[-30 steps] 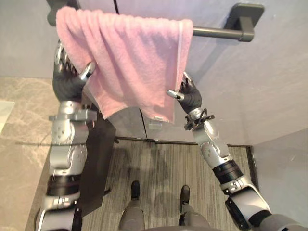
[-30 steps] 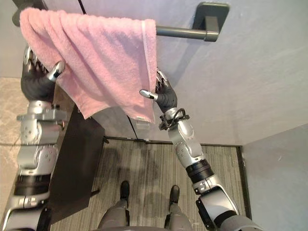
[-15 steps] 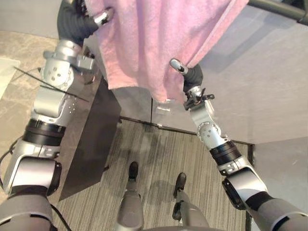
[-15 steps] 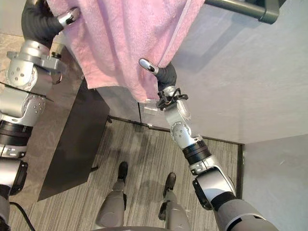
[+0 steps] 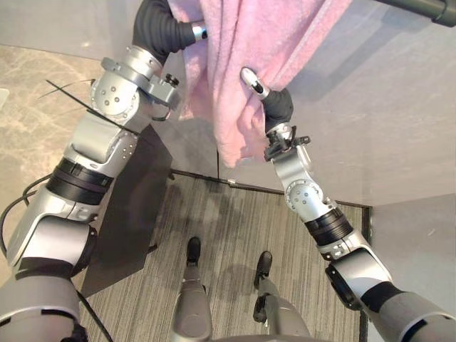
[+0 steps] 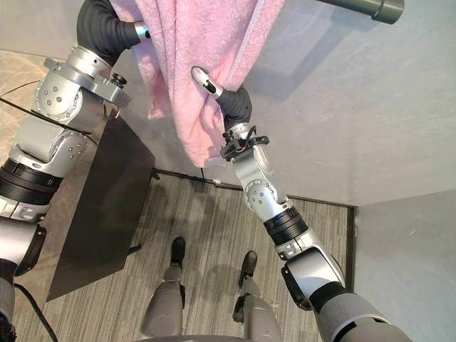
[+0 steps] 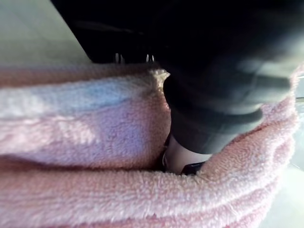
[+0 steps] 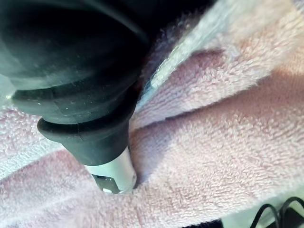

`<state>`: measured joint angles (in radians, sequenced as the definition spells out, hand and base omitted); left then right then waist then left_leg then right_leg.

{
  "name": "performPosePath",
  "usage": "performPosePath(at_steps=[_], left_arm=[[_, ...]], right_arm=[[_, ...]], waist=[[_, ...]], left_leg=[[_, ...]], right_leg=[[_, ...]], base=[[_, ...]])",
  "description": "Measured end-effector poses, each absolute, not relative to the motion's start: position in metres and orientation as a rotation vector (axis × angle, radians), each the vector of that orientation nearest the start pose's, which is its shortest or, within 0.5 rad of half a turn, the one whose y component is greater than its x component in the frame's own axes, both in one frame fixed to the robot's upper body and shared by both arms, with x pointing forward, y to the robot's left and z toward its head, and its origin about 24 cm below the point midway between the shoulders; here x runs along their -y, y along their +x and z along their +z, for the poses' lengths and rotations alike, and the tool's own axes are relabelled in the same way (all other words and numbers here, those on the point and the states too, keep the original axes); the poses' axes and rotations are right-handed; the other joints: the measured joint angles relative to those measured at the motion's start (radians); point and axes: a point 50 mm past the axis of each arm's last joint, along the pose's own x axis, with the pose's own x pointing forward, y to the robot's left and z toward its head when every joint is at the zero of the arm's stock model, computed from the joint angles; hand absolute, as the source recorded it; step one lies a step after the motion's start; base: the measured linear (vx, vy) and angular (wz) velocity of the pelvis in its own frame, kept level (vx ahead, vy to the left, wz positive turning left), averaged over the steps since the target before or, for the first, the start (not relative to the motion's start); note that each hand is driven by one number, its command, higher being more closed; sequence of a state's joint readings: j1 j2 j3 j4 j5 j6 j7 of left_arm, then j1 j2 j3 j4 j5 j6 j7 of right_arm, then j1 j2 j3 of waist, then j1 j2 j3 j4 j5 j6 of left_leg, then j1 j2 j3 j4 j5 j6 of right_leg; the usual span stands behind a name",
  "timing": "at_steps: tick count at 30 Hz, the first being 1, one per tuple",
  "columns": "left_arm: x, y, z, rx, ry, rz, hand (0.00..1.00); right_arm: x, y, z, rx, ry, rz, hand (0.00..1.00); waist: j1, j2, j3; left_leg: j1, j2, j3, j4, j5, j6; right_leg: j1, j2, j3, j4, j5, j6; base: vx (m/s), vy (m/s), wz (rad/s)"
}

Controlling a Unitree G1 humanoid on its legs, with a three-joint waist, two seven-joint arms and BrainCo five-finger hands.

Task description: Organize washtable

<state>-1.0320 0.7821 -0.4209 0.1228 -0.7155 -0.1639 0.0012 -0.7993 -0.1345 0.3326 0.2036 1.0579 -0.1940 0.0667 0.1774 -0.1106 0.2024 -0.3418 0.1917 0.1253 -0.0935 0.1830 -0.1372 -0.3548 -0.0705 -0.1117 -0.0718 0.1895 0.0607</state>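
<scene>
A pink towel (image 5: 263,28) hangs from a dark bar (image 5: 427,7) on the grey wall, its lower part gathered into a narrow bunch. My right hand (image 5: 276,107) is at the towel's right edge, thumb (image 5: 249,77) lying across the front of the cloth and the rest curled in behind it. In the right wrist view a silver-tipped finger (image 8: 114,175) presses into the towel (image 8: 213,142). My left hand (image 5: 194,32) is raised against the towel's left side, mostly buried in the folds. The left wrist view has the towel (image 7: 71,133) wrapped close around that hand.
A stone-look counter (image 5: 28,107) runs along the left. A dark panel (image 5: 128,214) stands under my left arm. Striped flooring (image 5: 235,235) lies below, bounded by grey walls (image 5: 385,107) behind and to the right.
The camera has tilted, so the whole picture shifted. The towel, spread wide a second ago, now hangs bunched. Both hands have come closer together, and the right one has curled into the cloth.
</scene>
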Motion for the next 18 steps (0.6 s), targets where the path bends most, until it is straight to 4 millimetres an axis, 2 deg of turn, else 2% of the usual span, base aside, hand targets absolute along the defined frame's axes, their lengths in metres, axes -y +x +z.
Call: performPosePath(at_steps=[4,5,10,16,18], left_arm=[[-0.138,0.325,0.329,0.804,0.194,-0.465,0.00],[-0.137,0.325,0.329,0.807,0.185,-0.466,1.00],[-0.143,0.320,0.333,0.850,0.139,-0.431,1.00],[-0.173,0.318,0.330,0.871,0.098,-0.300,1.00],[-0.178,0.319,0.320,0.849,0.127,-0.272,1.00]], right_arm=[[0.052,0.332,0.234,0.495,0.771,0.670,1.00],[0.055,0.332,0.236,0.505,0.775,0.662,1.00],[0.079,0.336,0.231,0.542,0.771,0.573,1.00],[0.109,0.339,0.225,0.582,0.724,0.498,1.00],[0.115,0.339,0.223,0.583,0.702,0.483,1.00]], waist=[[-0.002,0.001,0.000],[-0.002,0.001,0.000],[-0.005,0.008,-0.001],[-0.022,0.018,-0.004],[-0.030,0.022,-0.007]], left_leg=[[0.002,-0.001,0.004,0.000,0.000,0.000],[0.002,-0.001,0.004,0.000,0.000,0.000],[0.010,-0.003,0.005,0.000,0.000,0.000],[0.023,-0.009,0.002,0.000,0.000,0.000],[0.026,-0.017,-0.004,0.000,0.000,0.001]], right_leg=[[0.000,0.000,0.003,-0.001,0.000,0.000],[0.000,0.000,0.003,-0.001,0.000,0.000],[0.009,-0.001,0.004,-0.002,0.000,0.000],[0.021,0.001,0.005,-0.006,0.000,0.000],[0.034,-0.004,0.005,-0.021,0.004,0.002]], base=[[-0.02,0.006,-0.02],[0.00,0.000,0.00],[-0.03,0.010,0.00],[-0.03,0.004,0.00],[-0.03,0.019,0.04]])
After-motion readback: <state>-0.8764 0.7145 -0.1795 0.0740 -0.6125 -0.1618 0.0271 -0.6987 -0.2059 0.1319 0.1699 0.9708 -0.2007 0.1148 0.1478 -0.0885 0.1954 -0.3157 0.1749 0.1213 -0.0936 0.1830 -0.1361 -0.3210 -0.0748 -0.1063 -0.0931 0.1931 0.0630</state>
